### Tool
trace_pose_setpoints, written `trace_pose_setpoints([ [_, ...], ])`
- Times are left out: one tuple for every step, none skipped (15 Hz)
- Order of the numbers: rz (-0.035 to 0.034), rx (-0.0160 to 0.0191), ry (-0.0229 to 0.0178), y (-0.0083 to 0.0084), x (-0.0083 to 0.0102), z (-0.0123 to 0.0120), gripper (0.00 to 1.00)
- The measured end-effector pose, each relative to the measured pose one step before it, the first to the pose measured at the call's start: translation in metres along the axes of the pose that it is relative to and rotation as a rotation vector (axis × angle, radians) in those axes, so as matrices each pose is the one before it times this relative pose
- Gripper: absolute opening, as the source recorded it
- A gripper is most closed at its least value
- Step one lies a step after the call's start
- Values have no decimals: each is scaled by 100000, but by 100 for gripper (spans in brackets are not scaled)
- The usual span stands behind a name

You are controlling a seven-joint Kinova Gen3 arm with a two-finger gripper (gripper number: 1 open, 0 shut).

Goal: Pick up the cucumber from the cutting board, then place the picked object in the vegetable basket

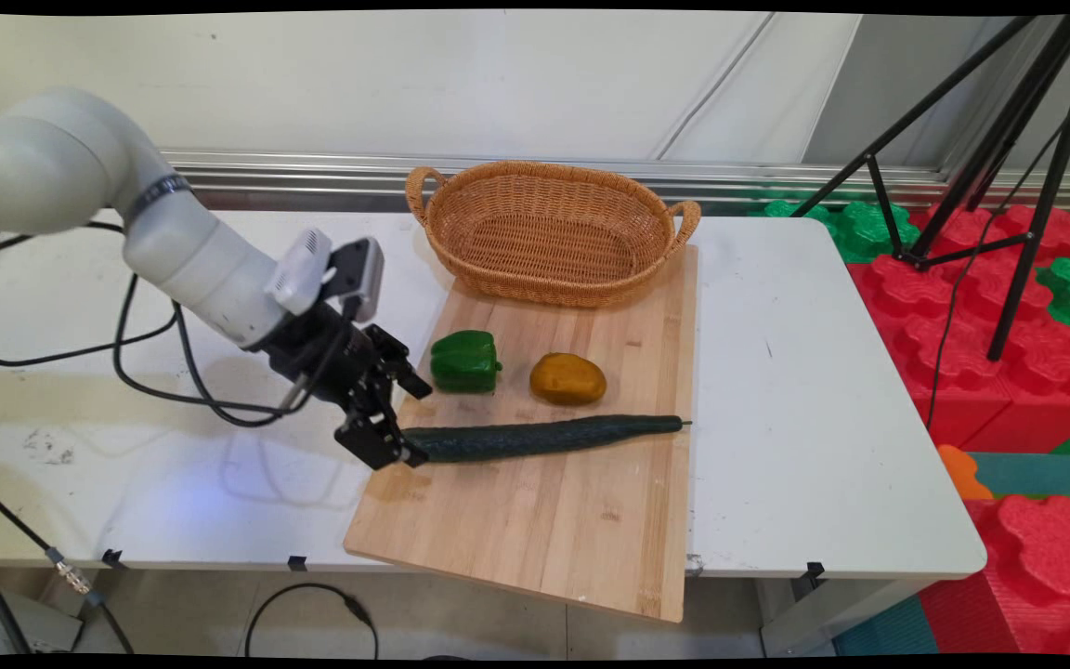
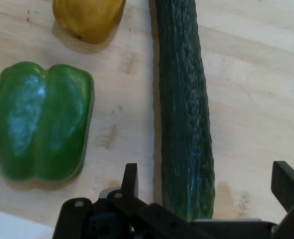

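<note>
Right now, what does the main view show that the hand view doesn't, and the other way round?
Only the main view shows the basket, the white table, the tripod, the foam blocks, the arm, and the whole board.

Only the hand view shows, close up, the gripper open, one finger on each side of the cucumber's end and not touching it.

Both show the cucumber, the green pepper and the yellow vegetable lying apart on the board, and the gripper at the cucumber's end.
</note>
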Motion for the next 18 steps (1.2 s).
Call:
trace_pose_setpoints([
  [354,194,-544,134,-11,705,100],
  [333,258,-486,111,15,669,100],
  [232,232,-397,89,16,534,100],
  [257,334,-298,72,48,559,100],
  [136,215,-137,35,23,290,100],
  [194,394,-143,58,29,453,100],
  [155,234,-35,39,55,364,100],
  [115,174,19,27,36,219,100],
  [213,235,49,35,51,289,100],
  [209,228,84,29,49,254,100],
  [315,308,114,27,33,234,100],
  [354,200,120,25,23,172,0],
  [352,128,135,27,23,152,0],
  [356,96,118,22,10,88,0],
  [415,92,161,18,21,96,0],
  [522,91,160,12,6,73,0],
  [414,55,168,32,-13,24,0],
  [326,9,175,21,-6,-1,0],
])
